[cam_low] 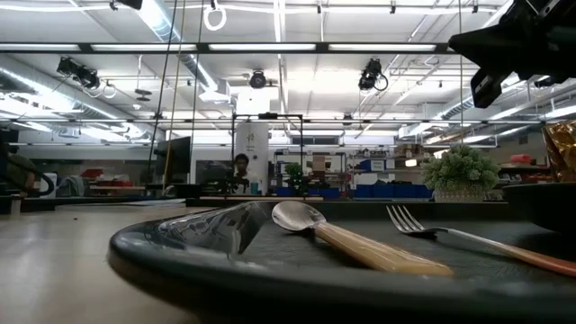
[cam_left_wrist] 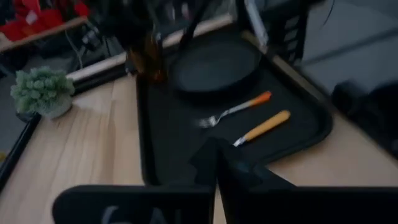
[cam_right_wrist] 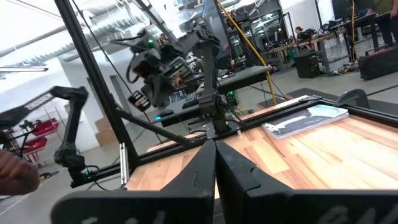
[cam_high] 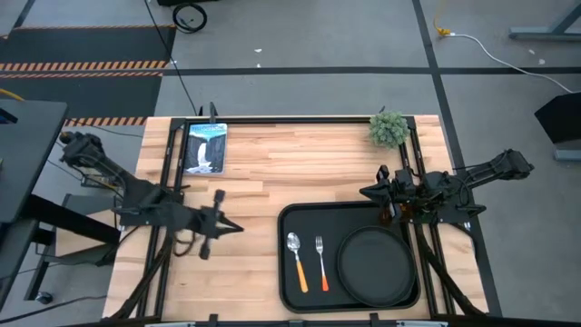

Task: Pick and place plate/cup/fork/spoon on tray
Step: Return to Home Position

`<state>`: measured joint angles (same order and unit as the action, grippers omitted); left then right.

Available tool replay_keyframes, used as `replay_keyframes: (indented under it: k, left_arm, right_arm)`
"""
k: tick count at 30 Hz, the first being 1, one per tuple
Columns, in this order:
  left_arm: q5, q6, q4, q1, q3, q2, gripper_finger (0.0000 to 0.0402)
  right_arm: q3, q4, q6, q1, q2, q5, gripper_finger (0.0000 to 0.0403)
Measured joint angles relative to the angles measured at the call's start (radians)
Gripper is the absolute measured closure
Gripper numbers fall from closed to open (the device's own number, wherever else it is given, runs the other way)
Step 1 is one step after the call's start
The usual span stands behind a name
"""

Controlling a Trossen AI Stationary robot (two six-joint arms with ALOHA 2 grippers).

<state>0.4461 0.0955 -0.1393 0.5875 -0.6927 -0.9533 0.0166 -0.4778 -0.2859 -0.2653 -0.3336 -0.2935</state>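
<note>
The black tray (cam_high: 300, 291) lies at the table's near right. On it lie the round black plate (cam_high: 375, 263), the fork (cam_high: 321, 262) and the spoon (cam_high: 297, 259), side by side to the plate's left. The amber cup (cam_left_wrist: 152, 59) stands upright on the tray's far right corner, next to the plate; it also shows in the high view (cam_high: 392, 215). My right gripper (cam_high: 368, 193) is shut and empty, raised above the cup, its fingers pointing toward the table's left. My left gripper (cam_high: 238, 228) is shut and empty, left of the tray.
A small potted plant (cam_high: 388, 129) stands at the far right of the table. A picture book (cam_high: 205, 147) lies at the far left. Black frame rails (cam_high: 172, 182) run along both sides. Bare wood lies between the book and the tray.
</note>
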Motion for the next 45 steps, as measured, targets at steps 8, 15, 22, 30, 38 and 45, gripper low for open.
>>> replay_keyframes:
  k: [8,15,22,30,38,45]
  left_arm:
    - [-0.025,-0.1,0.178,0.001,0.245,0.312,0.0386]
    - [-0.034,-0.18,0.255,0.002,0.443,0.488,0.0386]
    - [-0.122,-0.188,0.31,0.062,0.57,0.595,0.0386]
    - [-0.138,-0.217,0.31,0.138,0.618,0.649,0.0386]
    - [-0.138,-0.535,0.274,0.147,0.62,0.646,0.0386]
    - [-0.137,-0.577,0.24,0.147,0.62,0.647,0.0386]
  right_arm:
    - [0.0,0.0,0.0,0.0,0.0,0.0,0.0387]
    - [0.0,0.0,0.0,0.0,0.0,0.0,0.0387]
    - [0.0,0.0,0.0,0.0,0.0,0.0,0.0387]
    - [0.0,0.001,0.0,0.0,0.0,0.0,0.0387]
    - [0.0,0.0,0.0,0.0,0.0,0.0,0.0387]
    - [0.0,0.0,0.0,0.0,0.0,0.0,0.0387]
